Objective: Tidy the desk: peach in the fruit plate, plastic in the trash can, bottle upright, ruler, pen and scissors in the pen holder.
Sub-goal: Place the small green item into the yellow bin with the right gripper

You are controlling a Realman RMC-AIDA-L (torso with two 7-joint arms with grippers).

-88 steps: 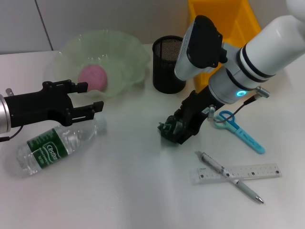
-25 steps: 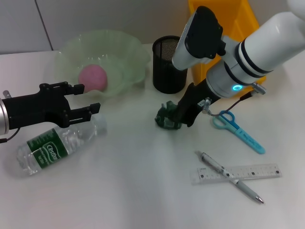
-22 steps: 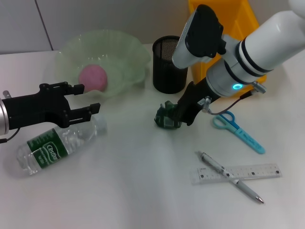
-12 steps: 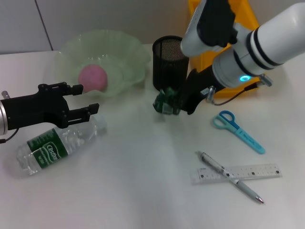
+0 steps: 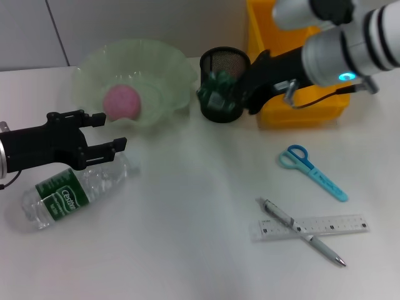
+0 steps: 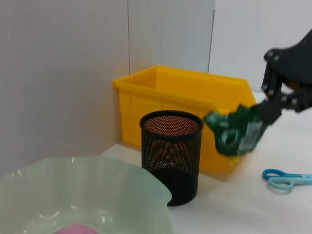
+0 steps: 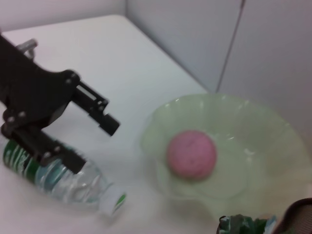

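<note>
My right gripper (image 5: 236, 94) is shut on the crumpled green plastic (image 5: 216, 92), held in the air in front of the black mesh pen holder (image 5: 222, 69). Just beyond stands the yellow trash can (image 5: 294, 62). The pink peach (image 5: 122, 101) lies in the pale green fruit plate (image 5: 165, 65). On its side at the left lies the clear bottle (image 5: 72, 189), and my left gripper (image 5: 109, 130) hovers open just above its cap end. Blue scissors (image 5: 310, 170), a pen (image 5: 302, 232) and a clear ruler (image 5: 328, 225) lie on the table at the right.
The left wrist view shows the plastic (image 6: 235, 133) hanging beside the pen holder (image 6: 171, 148), level with its rim, before the yellow trash can (image 6: 185, 90). The right wrist view shows the peach (image 7: 191, 153), the bottle (image 7: 58, 178) and the left gripper (image 7: 96, 146).
My right gripper has lifted the plastic off the table and carried it back toward the pen holder and the yellow trash can. My left gripper has edged slightly left above the bottle.
</note>
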